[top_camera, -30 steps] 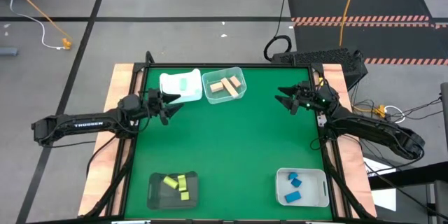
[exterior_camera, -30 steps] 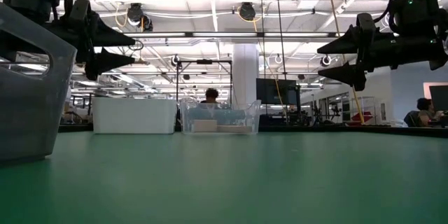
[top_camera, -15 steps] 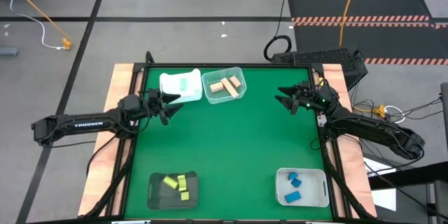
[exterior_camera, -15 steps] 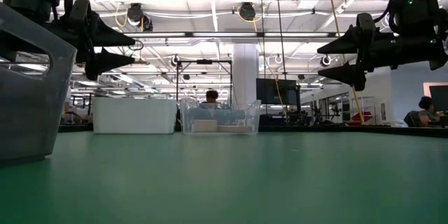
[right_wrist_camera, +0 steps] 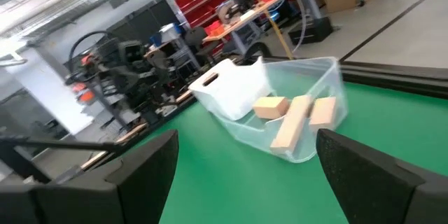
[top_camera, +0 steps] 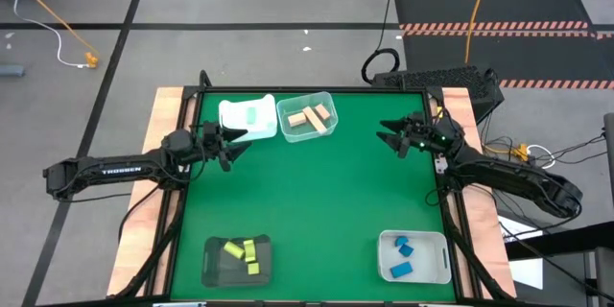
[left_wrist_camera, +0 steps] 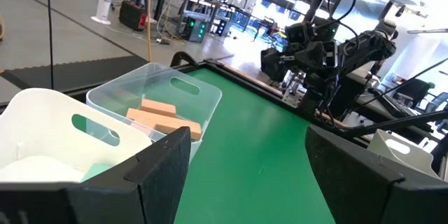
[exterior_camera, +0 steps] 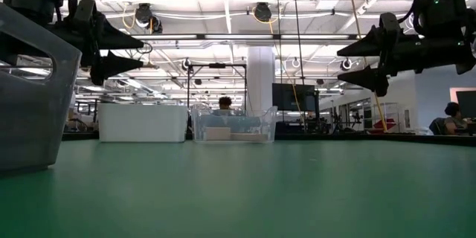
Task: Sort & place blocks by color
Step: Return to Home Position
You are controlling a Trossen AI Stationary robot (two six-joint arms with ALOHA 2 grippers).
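Note:
The blocks lie sorted in four bins. Tan blocks (top_camera: 307,118) lie in the clear bin (top_camera: 328,106) at the far edge, a mint block (top_camera: 253,113) in the white bin (top_camera: 230,115) beside it. Yellow-green blocks (top_camera: 242,250) lie in the dark bin (top_camera: 213,261) at the near left, blue blocks (top_camera: 401,255) in the pale bin (top_camera: 439,259) at the near right. My left gripper (top_camera: 240,138) hovers open at the table's left side, near the white bin, pointing level. My right gripper (top_camera: 387,132) hovers open at the right side, pointing level toward the middle.
The green table surface (top_camera: 317,201) stretches between the four bins. In the low view the dark bin's wall (exterior_camera: 33,97) stands close at the left. Beyond the table's far edge are a black case (top_camera: 436,82) and cables on the floor.

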